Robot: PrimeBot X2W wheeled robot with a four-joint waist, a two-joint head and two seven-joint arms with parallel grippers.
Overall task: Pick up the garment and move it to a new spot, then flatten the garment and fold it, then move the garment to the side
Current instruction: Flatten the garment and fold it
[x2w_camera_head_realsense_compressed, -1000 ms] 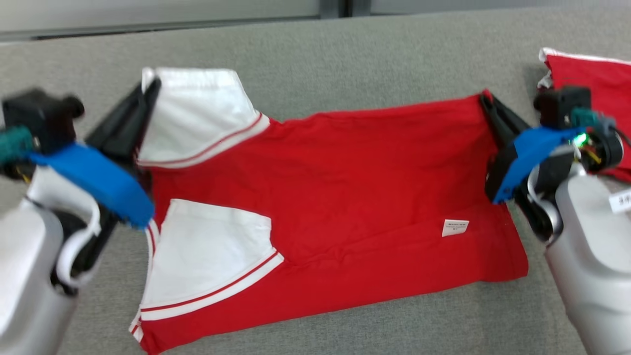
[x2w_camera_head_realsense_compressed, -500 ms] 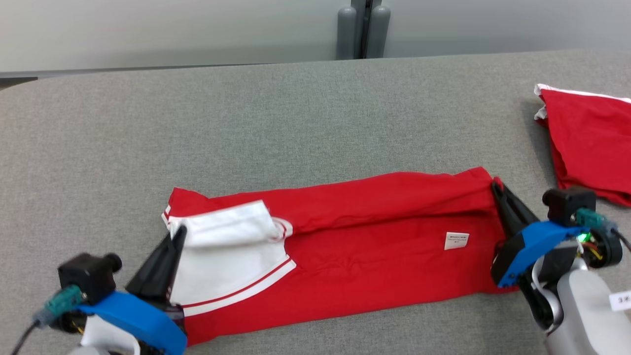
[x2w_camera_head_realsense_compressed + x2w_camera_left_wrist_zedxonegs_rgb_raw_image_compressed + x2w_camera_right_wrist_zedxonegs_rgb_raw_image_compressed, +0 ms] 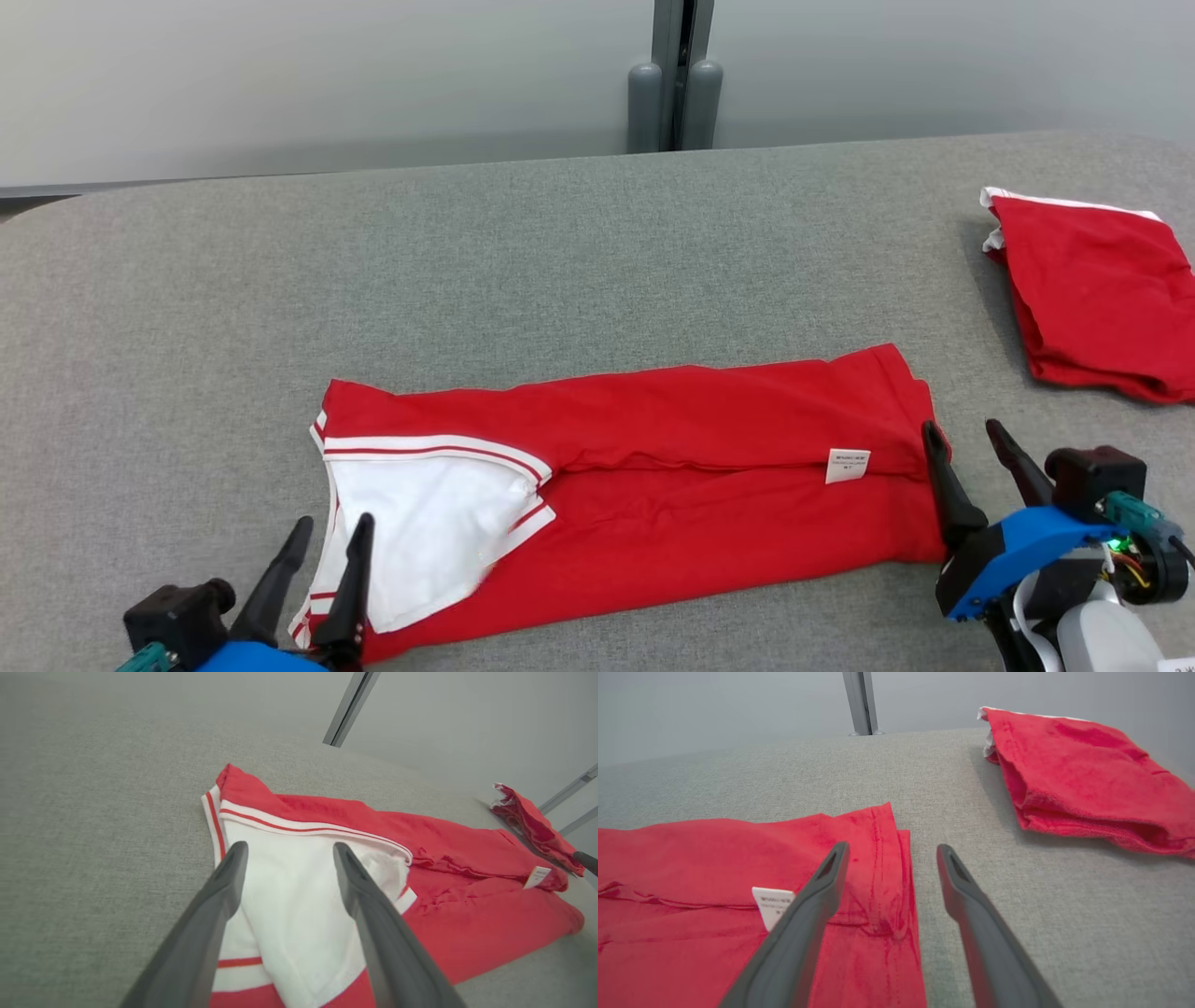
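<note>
The garment (image 3: 653,467) is a red shirt with white, red-striped sleeves, folded lengthwise into a long band on the grey table (image 3: 467,261). Its white sleeve (image 3: 420,532) lies at the left end and a small white label (image 3: 848,465) near the right end. My left gripper (image 3: 331,537) is open at the sleeve end, fingers apart above the white cloth (image 3: 289,896), holding nothing. My right gripper (image 3: 963,439) is open at the right hem (image 3: 896,877), one finger over the red cloth, the other over bare table.
A second red garment (image 3: 1092,299), folded, lies at the table's far right (image 3: 1083,774). A grey post (image 3: 674,89) stands behind the table's back edge against a pale wall. Bare table stretches behind and left of the shirt.
Both grippers let go of the shirt's ends and opened. The far half has been laid forward over the near half, leaving a narrower band. The head camera has also shifted.
</note>
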